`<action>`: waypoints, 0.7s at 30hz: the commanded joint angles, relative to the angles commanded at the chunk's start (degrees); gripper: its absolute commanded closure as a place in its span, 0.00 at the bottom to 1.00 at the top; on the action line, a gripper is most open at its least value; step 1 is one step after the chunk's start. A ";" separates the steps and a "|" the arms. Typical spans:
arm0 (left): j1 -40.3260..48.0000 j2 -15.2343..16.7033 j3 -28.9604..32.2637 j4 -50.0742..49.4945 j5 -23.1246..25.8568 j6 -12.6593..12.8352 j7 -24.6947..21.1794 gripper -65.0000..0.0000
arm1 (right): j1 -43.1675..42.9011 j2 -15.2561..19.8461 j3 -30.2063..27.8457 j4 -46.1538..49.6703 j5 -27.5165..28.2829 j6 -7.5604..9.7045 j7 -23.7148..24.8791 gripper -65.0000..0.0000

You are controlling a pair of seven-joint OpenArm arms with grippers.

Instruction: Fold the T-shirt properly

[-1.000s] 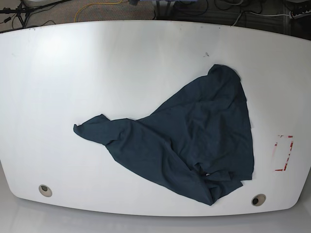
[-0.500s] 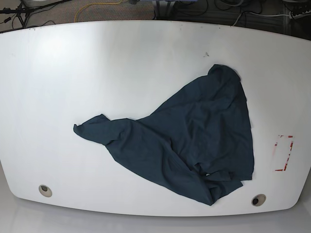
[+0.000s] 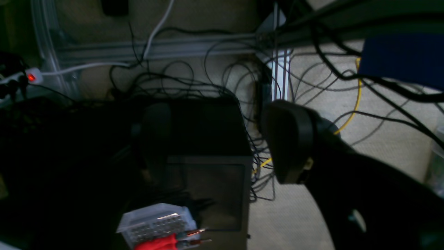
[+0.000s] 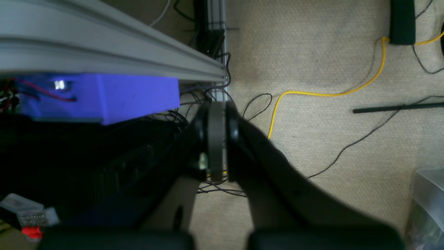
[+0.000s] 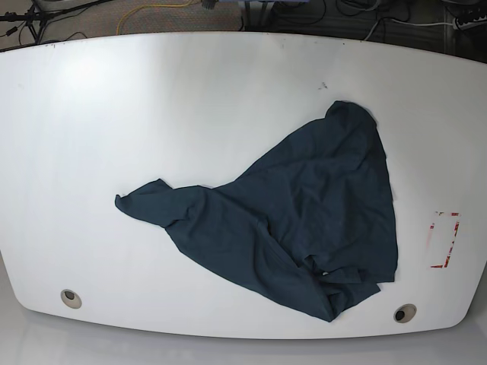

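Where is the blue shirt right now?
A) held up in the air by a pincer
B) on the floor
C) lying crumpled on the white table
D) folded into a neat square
C: the shirt lies spread and wrinkled on the table, with no pincer near it in the base view.

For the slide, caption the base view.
Crumpled dark navy-blue cotton T-shirt lying unfolded on the white table, no arm in view.

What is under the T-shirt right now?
Only the white table shows around the crumpled T-shirt. Whatever lies beneath the cloth is covered; its own lower layers are hidden too.
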State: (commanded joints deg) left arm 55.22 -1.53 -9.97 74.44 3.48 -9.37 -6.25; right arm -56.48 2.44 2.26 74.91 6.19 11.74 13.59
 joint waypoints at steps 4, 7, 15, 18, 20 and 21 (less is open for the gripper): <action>0.55 0.06 -0.42 0.74 -0.26 -0.35 -0.19 0.37 | -1.53 -0.23 0.58 2.41 0.53 -0.09 -0.07 0.99; 0.99 0.02 -0.58 1.56 -0.51 -0.41 -0.21 0.37 | -2.40 -0.23 0.68 3.71 0.88 -0.13 -0.17 0.99; 2.55 -0.14 -1.23 4.86 -1.94 -0.67 -0.20 0.38 | -4.52 -0.40 0.87 7.31 1.80 -0.14 0.05 0.99; 5.96 -0.41 -1.90 11.41 -3.58 -0.48 -0.22 0.38 | -6.81 -0.60 0.78 12.16 2.66 -0.20 0.33 0.98; 6.68 -0.41 -2.15 13.00 -4.02 -0.51 -0.21 0.38 | -7.52 -0.65 0.84 13.60 2.76 -0.24 0.31 0.98; 6.98 -0.38 -2.28 13.76 -4.23 -0.51 -0.15 0.38 | -7.90 -0.65 0.91 14.33 2.73 -0.25 0.35 0.98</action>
State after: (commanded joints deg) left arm 62.20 -1.91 -12.25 88.20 -0.75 -9.88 -6.40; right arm -64.38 1.78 3.17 89.23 8.92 11.49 13.94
